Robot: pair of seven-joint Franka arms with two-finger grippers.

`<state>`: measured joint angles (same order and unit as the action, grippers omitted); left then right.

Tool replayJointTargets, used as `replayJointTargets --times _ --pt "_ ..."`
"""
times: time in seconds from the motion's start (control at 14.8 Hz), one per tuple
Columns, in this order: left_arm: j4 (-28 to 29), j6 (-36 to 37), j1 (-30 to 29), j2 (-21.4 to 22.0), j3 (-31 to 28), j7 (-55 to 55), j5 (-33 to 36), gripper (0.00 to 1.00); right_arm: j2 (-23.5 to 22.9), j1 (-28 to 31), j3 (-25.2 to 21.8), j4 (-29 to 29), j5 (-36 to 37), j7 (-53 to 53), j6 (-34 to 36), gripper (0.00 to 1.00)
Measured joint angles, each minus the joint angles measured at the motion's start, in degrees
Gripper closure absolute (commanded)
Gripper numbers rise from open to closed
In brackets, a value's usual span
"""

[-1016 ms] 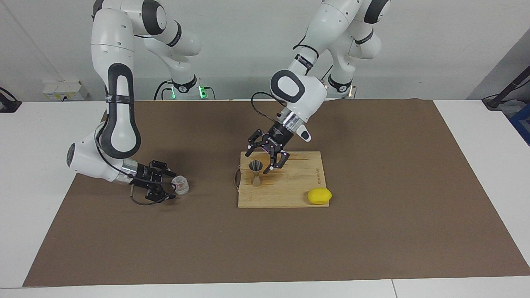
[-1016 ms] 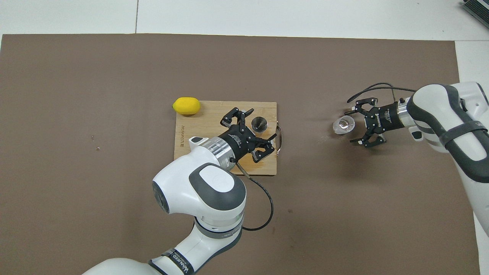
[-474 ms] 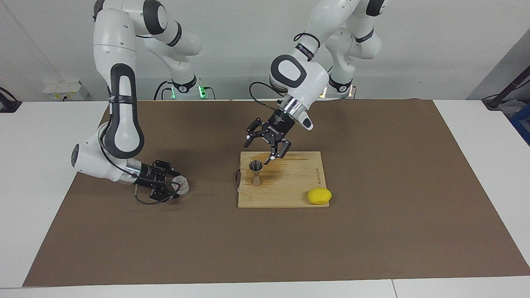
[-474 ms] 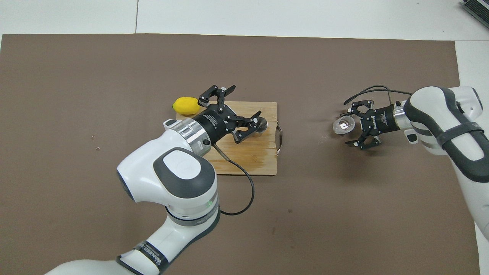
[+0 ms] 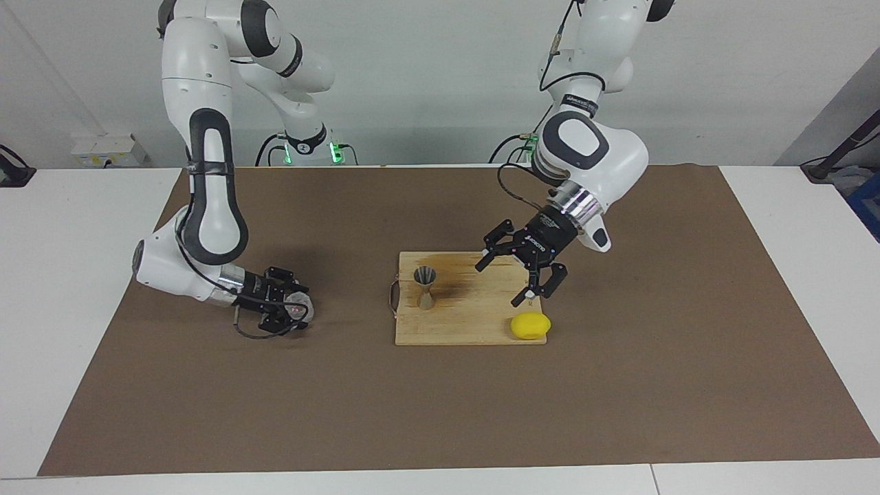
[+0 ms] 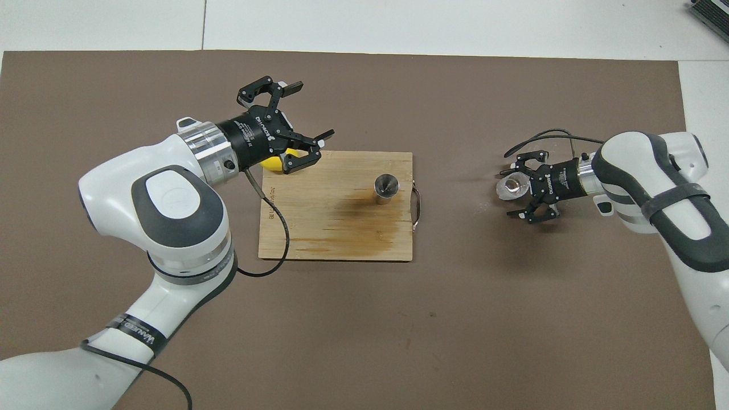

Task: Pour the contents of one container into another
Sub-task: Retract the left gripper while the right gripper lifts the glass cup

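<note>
The clear ribbed cup [image 5: 301, 307], pinkish inside, sits on the brown mat toward the right arm's end; it also shows in the overhead view [image 6: 511, 187]. My right gripper [image 5: 300, 309] is low at the mat and open, with the cup between its fingers [image 6: 506, 192]. The grey metal jigger [image 5: 425, 287] stands upright on the wooden board [image 5: 467, 323], seen from above as a round cup [image 6: 385, 188]. My left gripper [image 5: 500, 283] is open and empty in the air over the board's corner by the lemon [image 6: 310, 111], apart from the jigger.
A yellow lemon [image 5: 530, 325] lies at the board's [image 6: 330, 228] corner farthest from the robots, toward the left arm's end; in the overhead view it [image 6: 272, 164] is mostly covered by my left gripper. A dark wet stain marks the board near the jigger.
My left gripper has swung away from the jigger, across the board, to over the lemon's corner. My right gripper has slid forward so the cup sits between its fingers.
</note>
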<state>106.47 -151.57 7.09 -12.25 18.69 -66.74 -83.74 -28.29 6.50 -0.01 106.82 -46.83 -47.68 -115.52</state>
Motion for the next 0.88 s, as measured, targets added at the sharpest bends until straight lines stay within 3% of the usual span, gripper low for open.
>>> replayJointTargets --times 0.14,0.34,0.68,0.88 --pt "-0.1 4.1 -2.1 0.2 0.0 0.0 9.7 0.0 0.2 0.1 -0.1 0.1 0.0 0.1 0.0 0.68" --pt "-0.7 9.9 -4.6 0.3 0.0 -0.1 27.2 0.0 0.8 0.2 -0.2 0.2 -0.1 0.1 0.0 0.86" --pt "-4.4 16.4 -8.6 0.3 -0.1 0.1 49.1 0.0 2.4 -0.3 -0.2 -0.2 -0.1 -2.2 -0.3 0.92" --pt "-6.1 17.2 -9.2 0.3 -0.1 0.1 61.5 0.0 4.6 -3.7 -0.2 -1.2 0.1 -8.6 -1.0 0.92"
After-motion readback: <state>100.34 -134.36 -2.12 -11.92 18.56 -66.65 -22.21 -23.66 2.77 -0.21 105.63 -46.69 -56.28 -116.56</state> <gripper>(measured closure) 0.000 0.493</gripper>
